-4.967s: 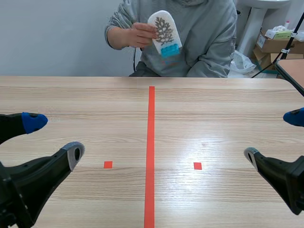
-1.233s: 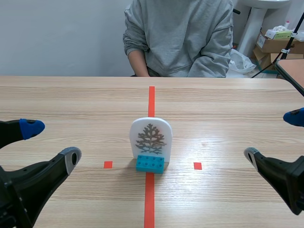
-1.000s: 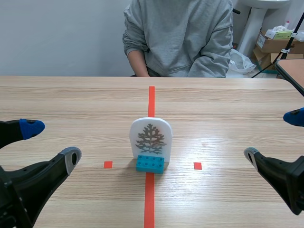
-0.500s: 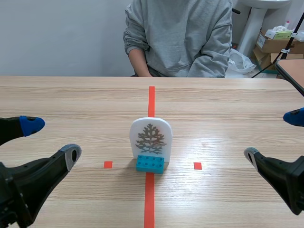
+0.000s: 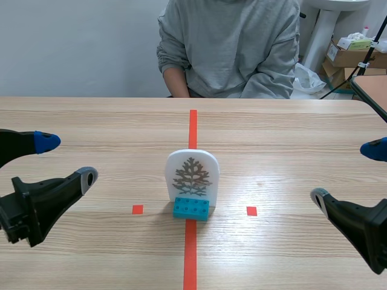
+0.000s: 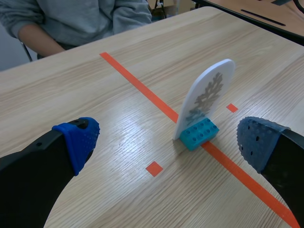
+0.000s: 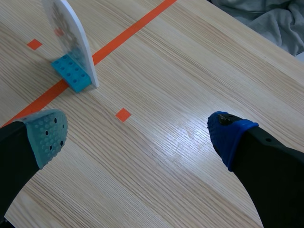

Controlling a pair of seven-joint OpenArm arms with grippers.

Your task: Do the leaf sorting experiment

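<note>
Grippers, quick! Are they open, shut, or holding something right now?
Left gripper: jaws open, holding nothing.
Right gripper: jaws open, holding nothing.

Person [image 5: 228,48]: grey sweatshirt, seated behind the counter [image 5: 290,139]'s far edge.
Cardboard boxes [image 5: 347,55]: past the counter's far right corner.
White bag [image 5: 307,80]: just behind that same corner.

— Count on the desk [image 5: 290,133]?
— One white leaf card [image 5: 192,175]. One blue brick [image 5: 191,208].
— Arms?
— Two: left arm [image 5: 30,205], right arm [image 5: 363,229]. One set of jaws each, two fingers per set, four pads in all.
— People?
— One person [image 5: 230,42]. Tape marks: one long line [image 5: 192,127], two small squares [image 5: 138,209].
</note>
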